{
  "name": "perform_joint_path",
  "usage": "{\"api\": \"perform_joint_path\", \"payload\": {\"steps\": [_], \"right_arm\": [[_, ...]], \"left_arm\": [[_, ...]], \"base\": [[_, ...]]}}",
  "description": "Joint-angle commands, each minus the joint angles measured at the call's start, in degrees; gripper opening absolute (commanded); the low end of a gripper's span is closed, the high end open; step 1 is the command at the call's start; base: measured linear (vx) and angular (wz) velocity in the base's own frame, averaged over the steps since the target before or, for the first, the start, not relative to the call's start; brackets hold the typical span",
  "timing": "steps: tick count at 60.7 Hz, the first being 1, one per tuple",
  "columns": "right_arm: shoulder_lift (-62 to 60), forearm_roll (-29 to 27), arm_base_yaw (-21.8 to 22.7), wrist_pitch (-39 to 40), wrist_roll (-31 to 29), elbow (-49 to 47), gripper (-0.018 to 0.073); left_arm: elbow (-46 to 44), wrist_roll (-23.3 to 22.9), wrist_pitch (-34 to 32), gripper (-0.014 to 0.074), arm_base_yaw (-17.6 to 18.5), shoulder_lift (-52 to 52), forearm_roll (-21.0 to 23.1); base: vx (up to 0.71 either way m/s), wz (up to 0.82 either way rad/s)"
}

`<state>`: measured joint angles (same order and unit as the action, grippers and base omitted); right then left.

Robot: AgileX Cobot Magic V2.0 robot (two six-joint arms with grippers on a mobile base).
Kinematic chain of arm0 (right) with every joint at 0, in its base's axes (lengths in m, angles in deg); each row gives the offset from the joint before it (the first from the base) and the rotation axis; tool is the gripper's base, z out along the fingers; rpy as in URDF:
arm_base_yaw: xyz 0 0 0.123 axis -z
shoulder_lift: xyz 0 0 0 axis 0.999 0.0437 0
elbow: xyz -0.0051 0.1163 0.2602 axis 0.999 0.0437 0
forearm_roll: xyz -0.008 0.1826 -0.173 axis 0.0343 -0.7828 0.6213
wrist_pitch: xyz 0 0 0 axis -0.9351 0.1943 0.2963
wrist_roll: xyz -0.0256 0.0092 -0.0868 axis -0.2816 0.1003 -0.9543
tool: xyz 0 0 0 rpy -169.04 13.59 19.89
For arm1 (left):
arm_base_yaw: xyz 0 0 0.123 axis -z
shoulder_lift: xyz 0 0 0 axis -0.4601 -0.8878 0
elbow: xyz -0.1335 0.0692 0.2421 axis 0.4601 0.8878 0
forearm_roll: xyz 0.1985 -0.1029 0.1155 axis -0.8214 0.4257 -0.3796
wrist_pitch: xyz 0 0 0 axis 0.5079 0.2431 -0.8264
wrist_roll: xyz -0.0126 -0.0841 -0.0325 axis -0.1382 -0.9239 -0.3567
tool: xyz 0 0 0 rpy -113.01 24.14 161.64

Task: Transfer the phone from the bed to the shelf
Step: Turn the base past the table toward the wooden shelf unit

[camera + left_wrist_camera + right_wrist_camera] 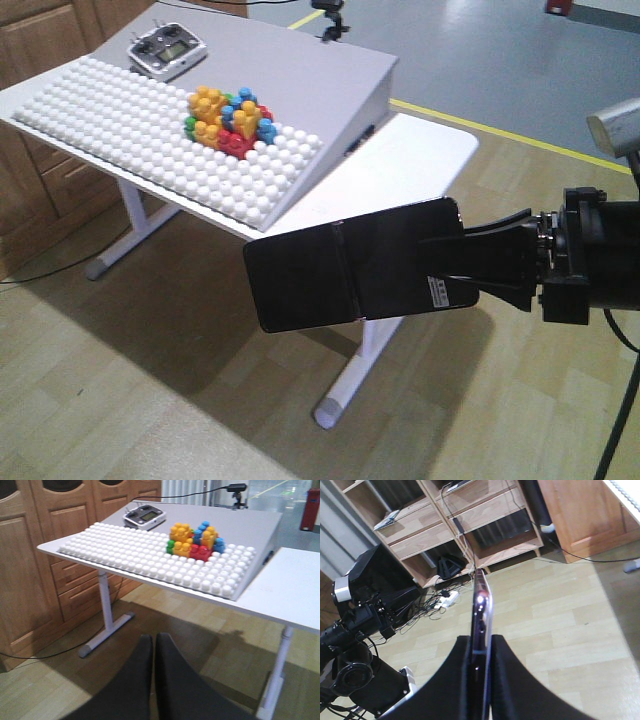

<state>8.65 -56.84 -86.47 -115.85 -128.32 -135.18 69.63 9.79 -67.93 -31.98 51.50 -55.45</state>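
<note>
The phone (350, 265), a glossy black slab with a crease across its middle and a white sticker near one end, hangs in the air over the floor. My right gripper (428, 262) is shut on its sticker end. In the right wrist view the phone (481, 605) shows edge-on, pinkish, clamped in the right gripper (480, 639). Beyond it stands the shelf (495, 510) of pale wood planks, across open floor. My left gripper (153, 636) is shut with nothing in it, above the floor before the table. The bed is out of view.
A white table (420, 150) carries a sloped studded white board (150, 130) with coloured blocks (228, 118) and a remote controller (168, 48). Brown wooden cabinets (30, 570) stand at the left. Cables (435, 602) lie at the shelf's foot; a black arm (370, 605) is nearby.
</note>
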Motion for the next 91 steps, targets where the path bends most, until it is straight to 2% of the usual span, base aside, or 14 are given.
{"api": "perform_joint_path", "payload": {"steps": [1, 91], "right_arm": [[-1.2, -5.8, 0.0, -4.6, -0.6, -1.5, -0.0004], [-1.2, -5.8, 0.0, -4.6, -0.6, -1.5, -0.0004]], "left_arm": [[0.2, -0.2, -4.2, 0.0001, 0.2, 0.4, 0.5], [0.2, -0.2, -4.2, 0.0001, 0.2, 0.4, 0.5]], "base": [[0.24, 0.32], [0.24, 0.48]]}}
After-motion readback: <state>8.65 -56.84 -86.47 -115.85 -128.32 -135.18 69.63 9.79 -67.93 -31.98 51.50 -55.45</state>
